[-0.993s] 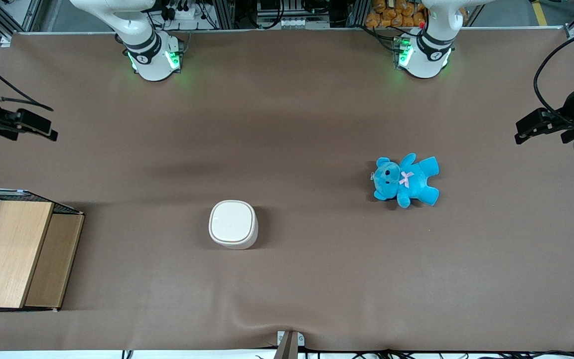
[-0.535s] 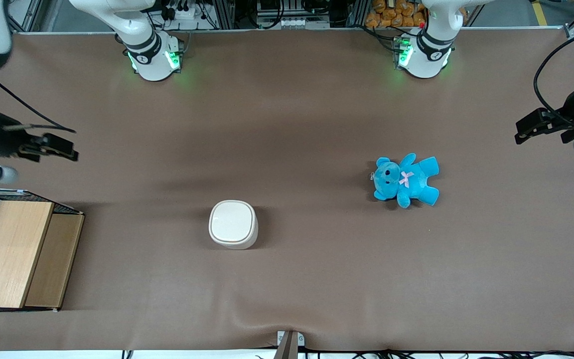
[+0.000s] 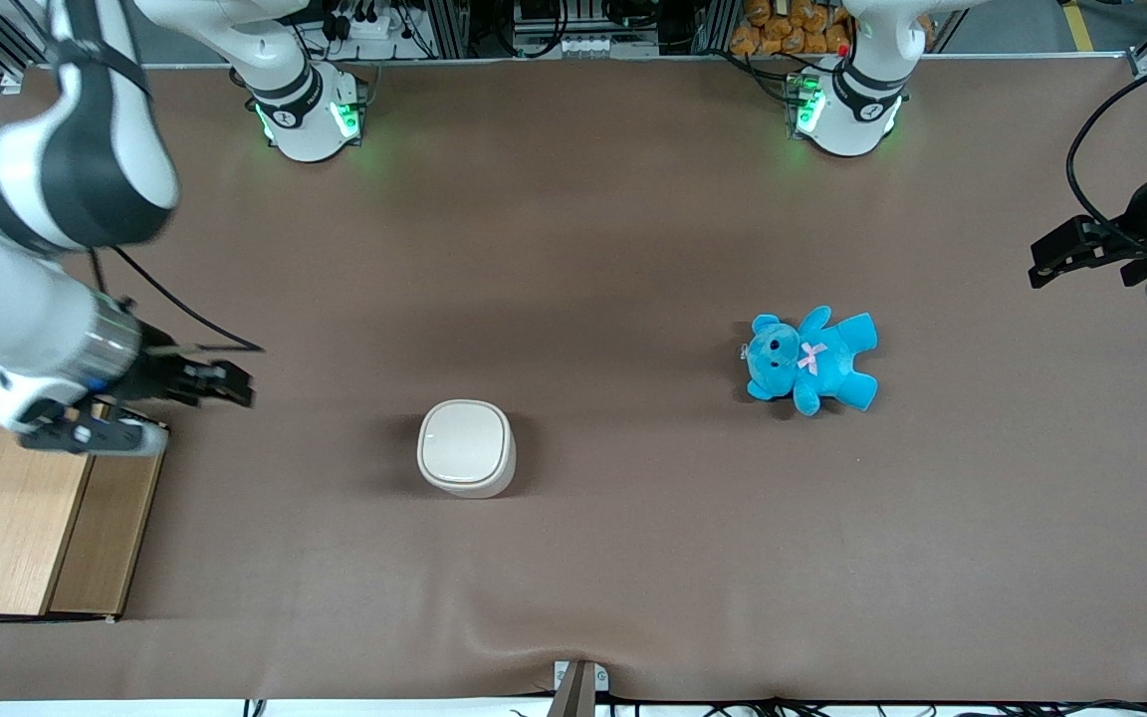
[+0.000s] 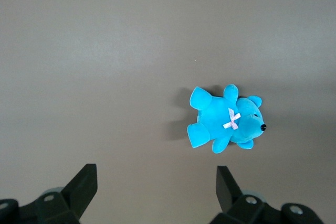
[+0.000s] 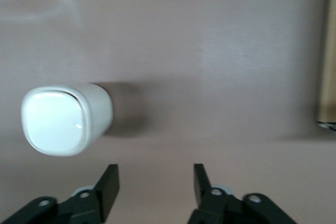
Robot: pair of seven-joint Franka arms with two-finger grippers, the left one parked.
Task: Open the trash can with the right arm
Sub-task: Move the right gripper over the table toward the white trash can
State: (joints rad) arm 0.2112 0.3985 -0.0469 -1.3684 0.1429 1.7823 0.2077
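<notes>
The trash can (image 3: 467, 447) is a small cream-white bin with its flat lid down, standing on the brown table near the middle. The right arm (image 3: 46, 199) reaches in from the working arm's end of the table. Its black gripper (image 3: 235, 383) hangs open and empty above bare table, between the wooden-topped crate and the trash can, well apart from the can. In the right wrist view the trash can (image 5: 65, 120) shows with its lid shut, and the gripper (image 5: 156, 179) holds its fingers wide apart over bare table.
A wooden-topped wire crate (image 3: 36, 508) stands at the working arm's end of the table, partly under the arm's wrist. A blue teddy bear (image 3: 810, 358) lies toward the parked arm's end, also seen as the teddy bear (image 4: 226, 119). The table's front edge (image 3: 573, 692) runs near the camera.
The right arm has swung in over the table from its end, and the gripper has moved nearer to the camera and toward the trash can. The can and the bear have not moved.
</notes>
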